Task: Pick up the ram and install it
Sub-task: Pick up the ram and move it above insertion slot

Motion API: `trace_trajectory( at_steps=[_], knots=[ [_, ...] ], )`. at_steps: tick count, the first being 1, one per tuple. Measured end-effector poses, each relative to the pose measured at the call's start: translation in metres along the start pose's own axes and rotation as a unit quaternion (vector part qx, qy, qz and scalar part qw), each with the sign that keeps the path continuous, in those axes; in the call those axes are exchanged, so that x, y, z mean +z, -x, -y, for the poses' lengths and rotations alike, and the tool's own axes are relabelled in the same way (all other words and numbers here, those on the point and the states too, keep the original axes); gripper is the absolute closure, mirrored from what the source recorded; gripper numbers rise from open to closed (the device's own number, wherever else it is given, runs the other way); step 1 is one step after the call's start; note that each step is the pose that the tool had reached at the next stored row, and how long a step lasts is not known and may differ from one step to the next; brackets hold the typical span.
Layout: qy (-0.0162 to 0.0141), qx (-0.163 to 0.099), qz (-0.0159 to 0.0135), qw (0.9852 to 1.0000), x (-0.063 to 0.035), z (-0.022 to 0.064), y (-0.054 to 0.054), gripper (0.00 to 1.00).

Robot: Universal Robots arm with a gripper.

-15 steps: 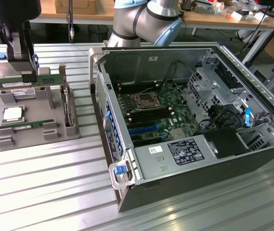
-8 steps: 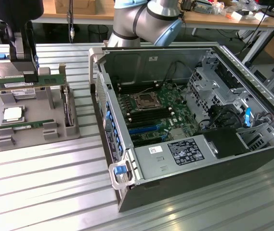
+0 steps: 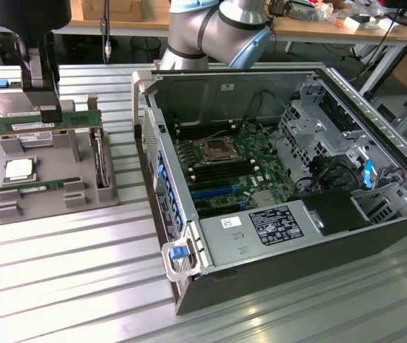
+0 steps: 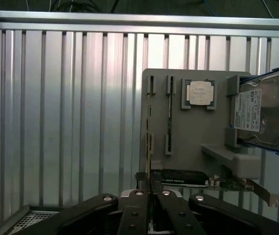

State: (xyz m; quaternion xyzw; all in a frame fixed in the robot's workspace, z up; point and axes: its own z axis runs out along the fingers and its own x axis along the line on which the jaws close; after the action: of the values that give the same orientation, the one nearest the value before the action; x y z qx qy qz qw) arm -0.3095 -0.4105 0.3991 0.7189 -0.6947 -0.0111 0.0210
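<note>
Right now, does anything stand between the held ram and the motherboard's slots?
Only the case's side wall lies between the ram in the gripper and the memory slots; the case is open on top and the slots look bare.

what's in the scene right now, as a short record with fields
gripper: shut on the ram
ram position: held lengthwise above the grey holder, outside the case
second ram stick: lying in the holder
processor chip: seated in the holder
hard drive: at the holder's far side, behind the held ram
computer case: open, at the exterior view's right
motherboard: exposed inside the case
</note>
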Motion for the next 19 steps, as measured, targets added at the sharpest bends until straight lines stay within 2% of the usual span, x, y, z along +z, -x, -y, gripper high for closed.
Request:
trace_trajectory(
  at_steps=[7,12,19],
  knots=[
    [0.0001,0.000,-0.0025,1.0000,-0.0003,0.0067,0.000,0.87],
    [0.0001,0.000,-0.0048,1.0000,-0.0008,0.0190,-0.001,0.87],
    [0.0001,0.000,-0.0055,1.0000,-0.0014,0.0314,-0.001,0.87]
  ],
)
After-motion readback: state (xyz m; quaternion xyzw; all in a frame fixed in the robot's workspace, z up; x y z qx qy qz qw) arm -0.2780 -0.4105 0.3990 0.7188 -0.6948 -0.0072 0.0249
